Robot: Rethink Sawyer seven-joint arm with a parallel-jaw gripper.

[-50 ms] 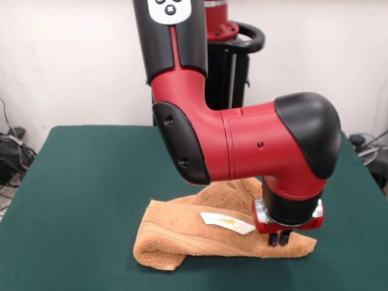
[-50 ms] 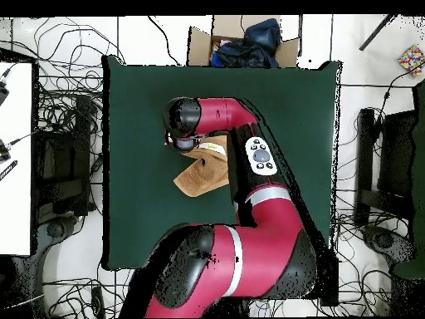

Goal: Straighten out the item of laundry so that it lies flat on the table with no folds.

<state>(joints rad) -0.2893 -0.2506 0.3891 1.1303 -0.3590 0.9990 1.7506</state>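
The item of laundry (image 1: 200, 233), an orange-tan towel with a white label (image 1: 227, 223), lies crumpled and folded over itself on the green table (image 1: 79, 182). Its left end is rolled into a thick fold. My gripper (image 1: 279, 239) points straight down onto the towel's right corner, its two dark fingers close together and pinching the cloth there. In the overhead view the towel (image 2: 202, 172) sits near the middle of the table (image 2: 141, 208), partly under my arm. The wrist (image 2: 184, 120) hides the gripper there.
My red forearm (image 1: 242, 142) hangs low over the towel and hides its back part. Bare green felt surrounds the towel on all sides. A cardboard box (image 2: 241, 41) with dark things stands beyond one table edge. Cables lie on the floor around.
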